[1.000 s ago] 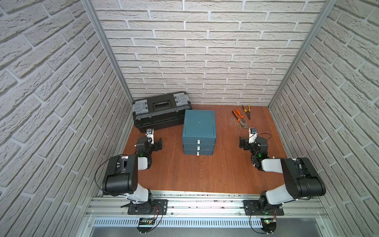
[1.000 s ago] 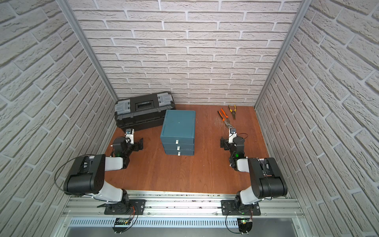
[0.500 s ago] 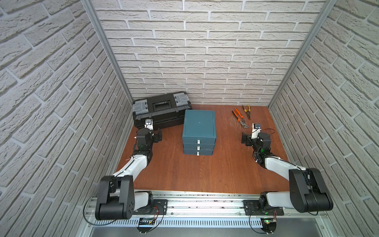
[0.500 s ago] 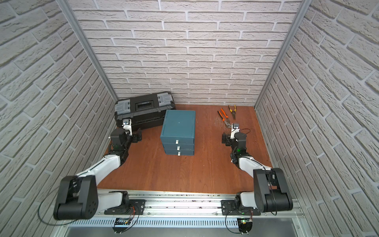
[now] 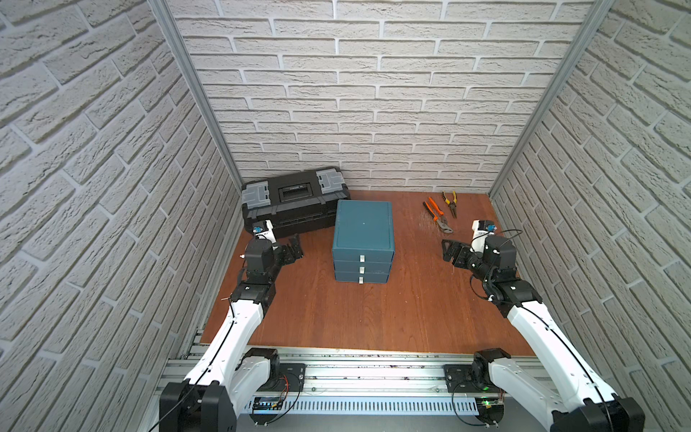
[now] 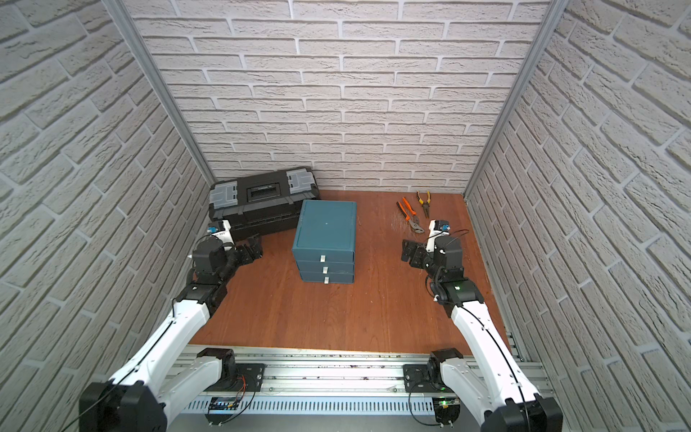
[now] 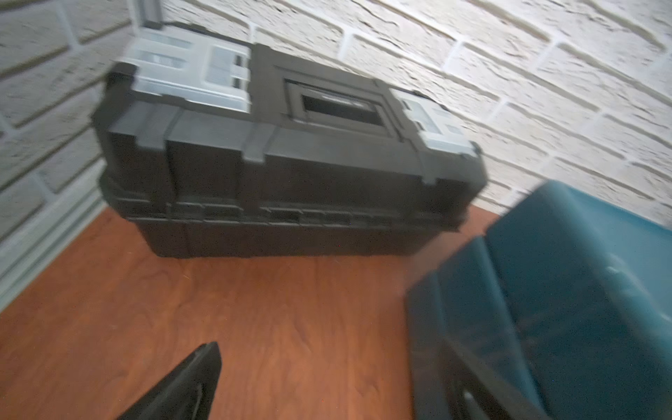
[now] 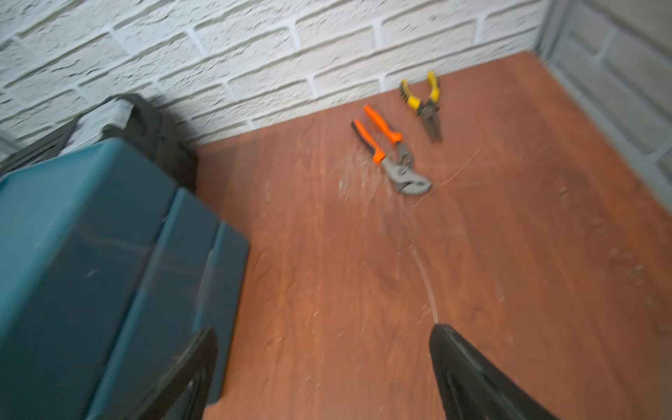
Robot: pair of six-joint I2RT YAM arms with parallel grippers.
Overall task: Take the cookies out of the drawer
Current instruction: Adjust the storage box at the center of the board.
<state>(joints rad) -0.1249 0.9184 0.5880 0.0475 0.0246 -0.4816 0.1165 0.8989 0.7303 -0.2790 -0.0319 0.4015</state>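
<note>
1. Cookies aren't visible anywhere; I'd guess they sit inside the teal drawer unit (image 5: 363,228), whose three drawers are all closed.
2. Left gripper (image 5: 293,248), jaws spread wide and empty, hangs at its 9 o'clock; right gripper (image 5: 450,252), equally wide and empty, at 3 o'clock.
3. Looks like the approach step. Next, one gripper must come round to 6 o'clock and catch a white handle (image 5: 362,258) to pull.

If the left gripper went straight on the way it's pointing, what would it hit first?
Probably the black toolbox: the left wrist view shows it straight ahead of the left gripper, only bare table between. The blue drawer unit sits aside. If the gripper tilts down, the table may come first.
</note>
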